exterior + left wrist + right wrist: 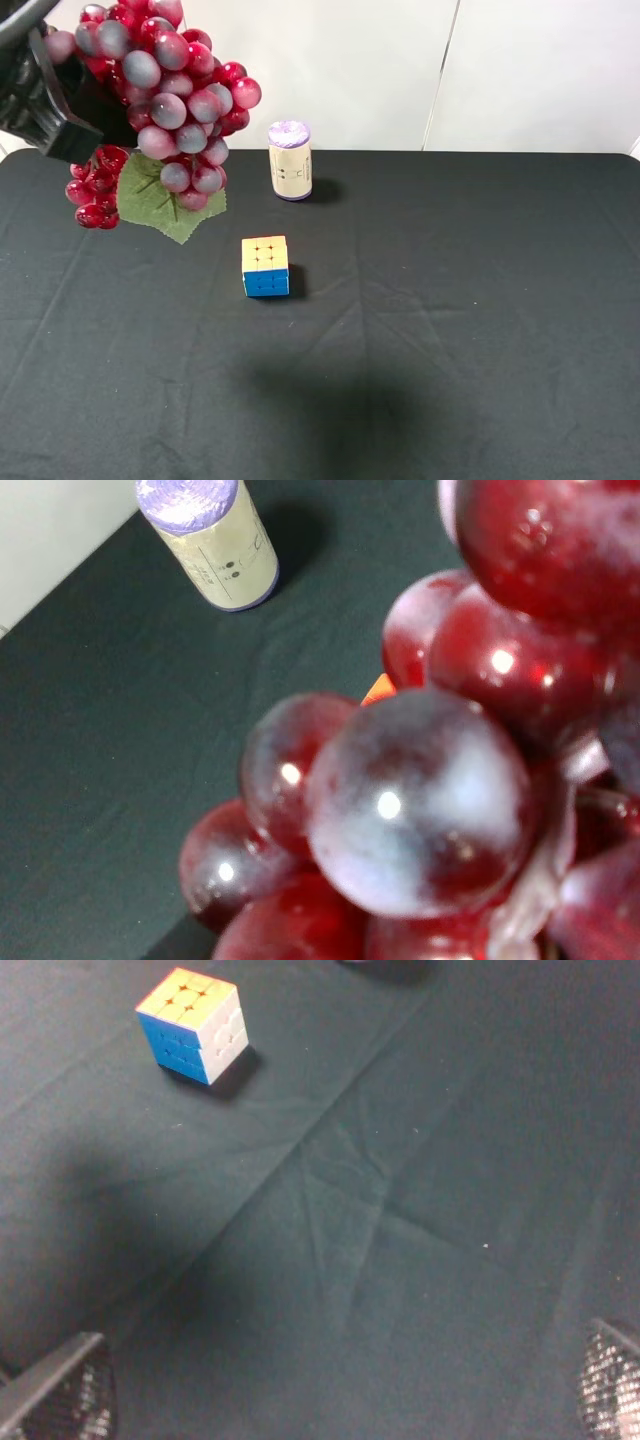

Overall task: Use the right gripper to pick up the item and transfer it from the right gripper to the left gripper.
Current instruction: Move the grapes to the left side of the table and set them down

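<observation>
We find the grapes (165, 95) aloft over the far-left of the table (450, 300), clamped in the left gripper (80, 112). The right gripper (335, 1392) hangs spread and empty. Risk: the bunch overhangs its hold, so any swing could drop it near the cube (265, 266).

- Left gripper (70, 120): black, blocky housing with flat faces and sharp square corners. The finish is matt, and one lower corner catches a little light in the high view.
- Left arm (18, 20): dark grey rounded link with a smooth, slightly glossy skin, cut off by the frame edge.
- Right gripper (335, 1388): only the tips of its two jaws show in the right wrist view. They are dark grey to black with straight, bevelled edges.
- Pads (75, 1405): the inner faces carry a fine grid of small raised dots that glint pale grey.
</observation>
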Controlling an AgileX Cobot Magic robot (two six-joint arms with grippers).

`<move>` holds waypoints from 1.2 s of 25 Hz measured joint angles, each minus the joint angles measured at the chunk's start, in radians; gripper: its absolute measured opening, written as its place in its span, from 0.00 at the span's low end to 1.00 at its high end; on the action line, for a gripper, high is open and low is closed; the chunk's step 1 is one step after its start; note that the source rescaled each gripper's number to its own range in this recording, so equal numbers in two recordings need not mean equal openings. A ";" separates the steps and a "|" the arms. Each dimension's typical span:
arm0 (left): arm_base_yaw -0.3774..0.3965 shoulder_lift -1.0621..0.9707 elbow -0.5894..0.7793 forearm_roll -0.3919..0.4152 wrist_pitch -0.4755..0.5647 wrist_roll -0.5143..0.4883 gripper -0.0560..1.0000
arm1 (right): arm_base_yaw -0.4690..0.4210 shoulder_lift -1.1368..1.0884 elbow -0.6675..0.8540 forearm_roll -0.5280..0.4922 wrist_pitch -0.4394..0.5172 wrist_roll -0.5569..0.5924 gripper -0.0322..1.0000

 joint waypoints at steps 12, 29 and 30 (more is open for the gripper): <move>0.000 0.000 0.000 0.000 0.000 0.001 0.05 | -0.044 0.000 0.000 0.006 -0.005 0.002 1.00; 0.000 0.148 -0.003 0.215 0.174 -0.372 0.05 | -0.570 -0.110 0.000 0.012 -0.017 0.002 1.00; 0.000 0.170 -0.007 0.215 0.178 -0.382 0.05 | -0.575 -0.110 0.000 0.012 -0.017 0.002 1.00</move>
